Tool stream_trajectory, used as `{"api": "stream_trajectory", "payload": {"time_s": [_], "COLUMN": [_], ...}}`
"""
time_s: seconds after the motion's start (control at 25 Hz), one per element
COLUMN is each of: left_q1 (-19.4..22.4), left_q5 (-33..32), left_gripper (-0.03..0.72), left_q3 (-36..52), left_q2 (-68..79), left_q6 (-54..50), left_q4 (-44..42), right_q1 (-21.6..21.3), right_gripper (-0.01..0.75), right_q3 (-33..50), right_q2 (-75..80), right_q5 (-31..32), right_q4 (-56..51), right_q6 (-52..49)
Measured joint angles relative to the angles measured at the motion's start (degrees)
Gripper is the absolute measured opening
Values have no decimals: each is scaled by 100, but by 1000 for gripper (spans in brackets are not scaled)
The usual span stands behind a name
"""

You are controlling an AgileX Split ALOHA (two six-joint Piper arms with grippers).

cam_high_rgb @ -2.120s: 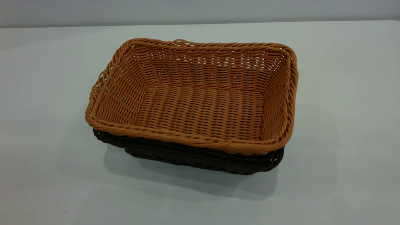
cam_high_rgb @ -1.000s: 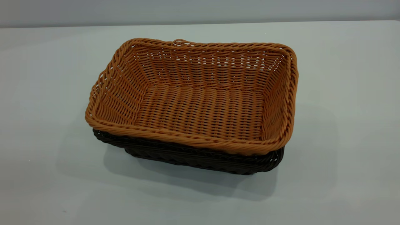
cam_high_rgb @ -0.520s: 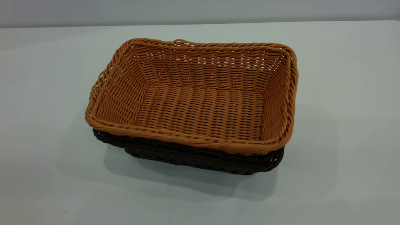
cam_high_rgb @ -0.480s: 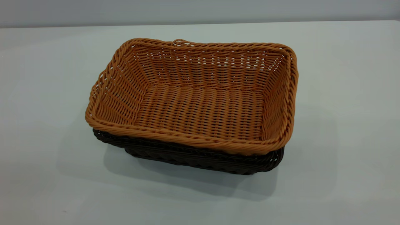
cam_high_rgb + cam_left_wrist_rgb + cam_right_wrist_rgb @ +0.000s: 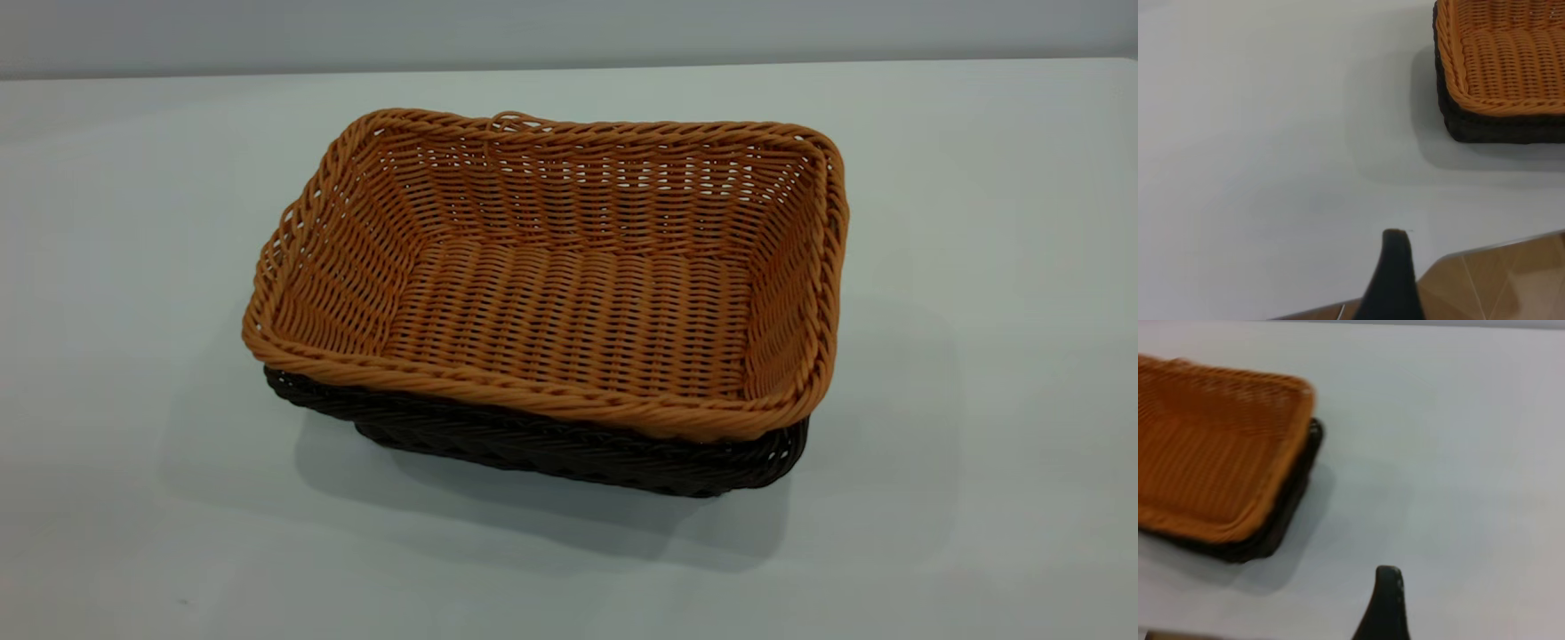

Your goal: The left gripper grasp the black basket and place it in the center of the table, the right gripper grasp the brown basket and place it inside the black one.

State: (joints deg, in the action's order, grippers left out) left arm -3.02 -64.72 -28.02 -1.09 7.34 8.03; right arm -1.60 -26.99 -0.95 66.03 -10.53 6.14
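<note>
Brown basket [image 5: 569, 302] nested in black basket [image 5: 551, 449], apart from fingers [image 5: 1395, 273]

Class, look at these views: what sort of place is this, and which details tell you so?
Probably a robot test bench or lab, not a home. A plain white table holds only a brown basket nested in a black basket, against a bare grey wall.
</note>
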Motion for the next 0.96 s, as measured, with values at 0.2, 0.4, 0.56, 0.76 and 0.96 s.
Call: {"api": "stream_trajectory", "payload": {"time_s": [0.2, 0.4, 0.56, 0.76, 0.96], "left_q1": [0, 0, 0, 0, 0], "left_q5": [0, 0, 0, 0, 0], "left_gripper": [584, 584, 584, 584, 584], "left_q3": [0, 0, 0, 0, 0], "left_q2": [0, 0, 0, 0, 0], "left_q6": [0, 0, 0, 0, 0], "left_q4": [0, 0, 0, 0, 0], "right_q1": [0, 0, 0, 0, 0], "right_gripper": [584, 584, 584, 584, 584], "right_q3": [0, 0, 0, 0, 0], "right_q2": [0, 0, 0, 0, 0], "right_q5": [-19, -19, -24, -24, -34], "right_q4": [659, 796, 796, 796, 796], "right_q6": [-868, -883, -883, -883, -883]}}
